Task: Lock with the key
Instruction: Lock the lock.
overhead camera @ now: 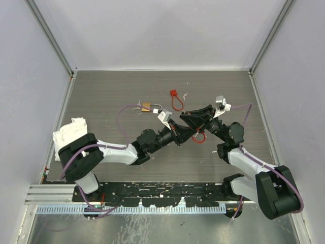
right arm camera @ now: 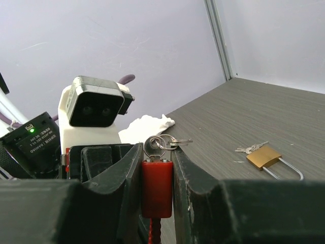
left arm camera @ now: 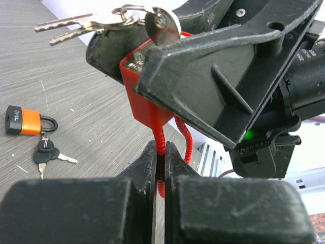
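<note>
Bright, even light, faint shadows; the nearest left fingers [left arm camera: 76, 213] look slightly soft.

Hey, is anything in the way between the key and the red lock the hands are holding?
Nothing visible stands between them: the small silver key already sits in the top of the red rectangular lock body, which the right hand clamps. The left hand pinches the ribbed red cable below it.

The grey wood-grain table [overhead camera: 101, 91] carries a brass padlock [right arm camera: 263, 156], an orange padlock [left arm camera: 23, 119] and a white cloth [overhead camera: 71, 129].
</note>
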Available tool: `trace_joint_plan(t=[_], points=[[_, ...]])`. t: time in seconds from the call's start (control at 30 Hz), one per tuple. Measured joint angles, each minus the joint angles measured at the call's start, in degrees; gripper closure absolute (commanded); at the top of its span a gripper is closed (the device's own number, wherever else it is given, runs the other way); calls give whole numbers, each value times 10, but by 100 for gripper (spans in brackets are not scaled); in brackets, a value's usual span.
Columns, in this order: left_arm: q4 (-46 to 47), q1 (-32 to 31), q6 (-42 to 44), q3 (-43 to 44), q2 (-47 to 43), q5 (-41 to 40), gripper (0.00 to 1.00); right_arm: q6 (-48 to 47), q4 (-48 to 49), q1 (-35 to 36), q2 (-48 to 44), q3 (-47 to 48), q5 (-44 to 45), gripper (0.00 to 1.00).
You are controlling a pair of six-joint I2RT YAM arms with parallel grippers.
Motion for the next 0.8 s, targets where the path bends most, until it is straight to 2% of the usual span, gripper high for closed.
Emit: trace_joint_plan(t=[0.3,0.8], points=[[-1,-1,-23,9,5,-13,100,-3,-3,0,-3,2,3,99],[-4,-1,17,-14,-26,-25,100,-11,-11,7,-4,12,-8,98]])
